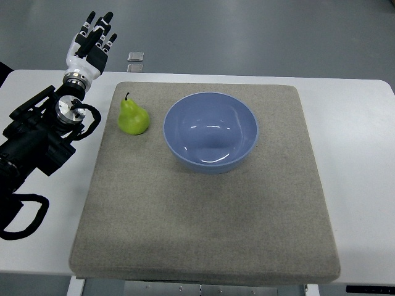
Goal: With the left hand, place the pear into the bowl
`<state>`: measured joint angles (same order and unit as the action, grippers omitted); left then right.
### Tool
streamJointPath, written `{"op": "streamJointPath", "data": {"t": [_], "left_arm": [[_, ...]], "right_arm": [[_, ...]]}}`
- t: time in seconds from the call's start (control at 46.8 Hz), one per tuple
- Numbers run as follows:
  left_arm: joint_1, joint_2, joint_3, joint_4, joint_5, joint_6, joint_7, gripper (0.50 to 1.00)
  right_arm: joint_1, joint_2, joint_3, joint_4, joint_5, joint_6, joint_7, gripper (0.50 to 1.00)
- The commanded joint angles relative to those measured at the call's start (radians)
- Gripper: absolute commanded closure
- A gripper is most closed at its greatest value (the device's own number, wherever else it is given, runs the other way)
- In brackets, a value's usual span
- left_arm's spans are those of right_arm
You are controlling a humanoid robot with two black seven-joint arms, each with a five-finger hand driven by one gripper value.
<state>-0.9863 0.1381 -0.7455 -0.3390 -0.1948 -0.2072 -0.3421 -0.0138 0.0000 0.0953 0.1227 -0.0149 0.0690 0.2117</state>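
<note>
A green pear (pixel 133 116) stands upright on the grey mat (pixel 203 203), at its far left. Just to the pear's right sits an empty blue bowl (pixel 210 131). My left hand (pixel 95 38) is up past the table's far left corner, well behind and to the left of the pear. Its fingers are stretched out straight and hold nothing. The black left arm runs in from the picture's left edge.
The mat lies on a white table (pixel 358 148). A small clear square object (pixel 136 56) lies on the floor beyond the table's far edge. A black cable loop (pixel 24 216) hangs at the lower left.
</note>
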Motion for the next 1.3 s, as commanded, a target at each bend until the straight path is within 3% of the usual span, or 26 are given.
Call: {"op": "streamJointPath", "data": {"t": [0.0, 0.898, 1.283], "left_arm": [[0.0, 0.0, 0.0, 0.0, 0.001, 0.0, 0.0, 0.508], [-0.002, 0.006, 0.015, -0.002, 0.011, -0.001, -0.003, 0.508], [-0.005, 0.04, 0.146, -0.078, 0.017, -0.001, 0.005, 0.508]], "right_arm": [[0.0, 0.0, 0.0, 0.0, 0.0, 0.0, 0.0, 0.574], [0.0, 0.0, 0.0, 0.0, 0.0, 0.0, 0.0, 0.574], [0.0, 0.0, 0.0, 0.0, 0.0, 0.0, 0.0, 0.574]]}}
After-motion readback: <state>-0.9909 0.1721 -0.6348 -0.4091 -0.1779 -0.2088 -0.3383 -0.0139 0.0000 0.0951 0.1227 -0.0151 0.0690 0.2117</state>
